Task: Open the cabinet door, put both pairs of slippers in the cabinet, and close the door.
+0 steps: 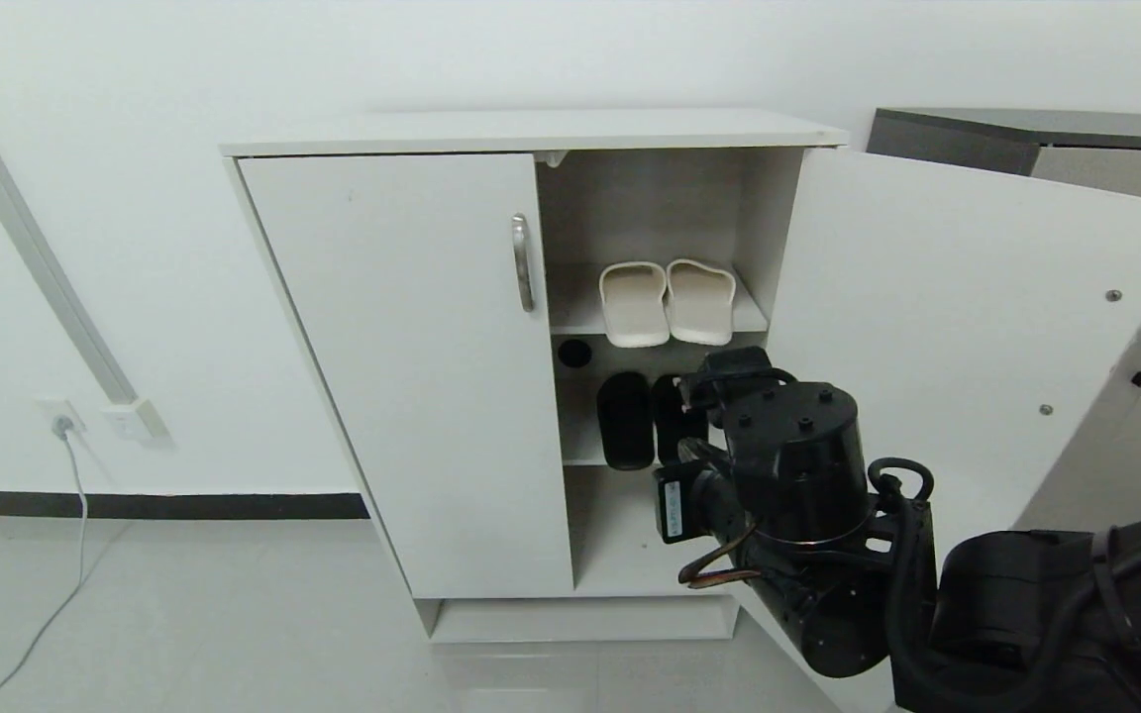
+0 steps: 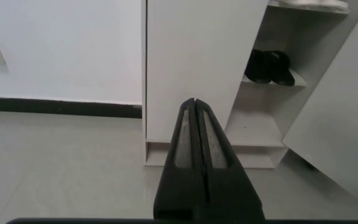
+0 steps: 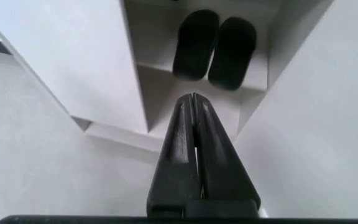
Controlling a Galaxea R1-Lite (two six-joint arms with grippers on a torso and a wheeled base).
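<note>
Cabinet (image 1: pixel 531 129): right door (image 1: pixel 937 327) stands wide open. White slippers (image 1: pixel 668 302) sit on the upper shelf (image 1: pixel 751 319), black slippers (image 1: pixel 630 421) on the shelf below (image 1: pixel 580 451), so both pairs are stowed. Looks like only closing the door remains. Right gripper (image 3: pixel 193 99) and left gripper (image 2: pixel 194 102): fingers pressed together, empty.

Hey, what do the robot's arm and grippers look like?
The right arm is black: a round bolted joint housing, looping black cables, a brown cable, a white label. The left gripper and right gripper are black, each with two long tapering fingers.
</note>
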